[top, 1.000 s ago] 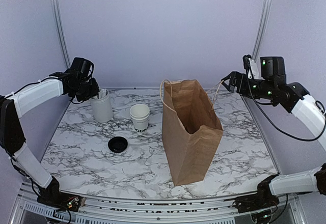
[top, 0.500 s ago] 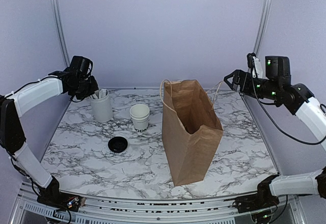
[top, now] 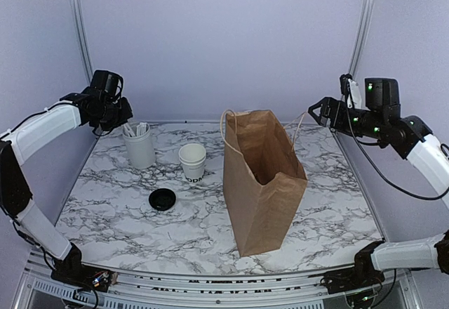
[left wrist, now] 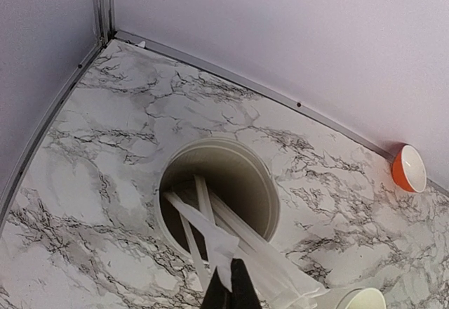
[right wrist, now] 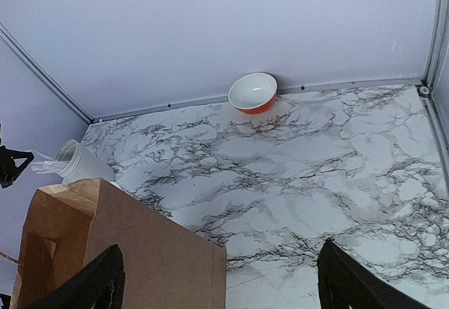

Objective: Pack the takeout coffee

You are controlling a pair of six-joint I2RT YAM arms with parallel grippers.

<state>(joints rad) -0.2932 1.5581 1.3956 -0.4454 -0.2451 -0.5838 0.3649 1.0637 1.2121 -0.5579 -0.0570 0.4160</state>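
The takeout coffee's white paper cup (top: pixel 192 161), dark lettering low on its side, stands left of the brown paper bag (top: pixel 263 182). Its black round lid (top: pixel 162 199) lies flat in front of the cup. My left gripper (top: pixel 125 122) hovers over the white cylindrical holder (top: pixel 140 147). In the left wrist view that gripper (left wrist: pixel 231 286) is shut on a white packet (left wrist: pixel 217 242) sticking out of the holder (left wrist: pixel 270 196). My right gripper (top: pixel 316 112) hangs open and empty behind the bag's right side, high above the table (right wrist: pixel 316 175).
An orange bowl (right wrist: pixel 252 93) sits against the back wall behind the bag. The open bag (right wrist: pixel 119 253) stands upright mid-table with its handles up. More packets lean in the holder (right wrist: pixel 81 161). Metal rails edge the marble table (top: pixel 330 204).
My left gripper has shut on a packet and lifted slightly up. The right arm rose a little, then held still.
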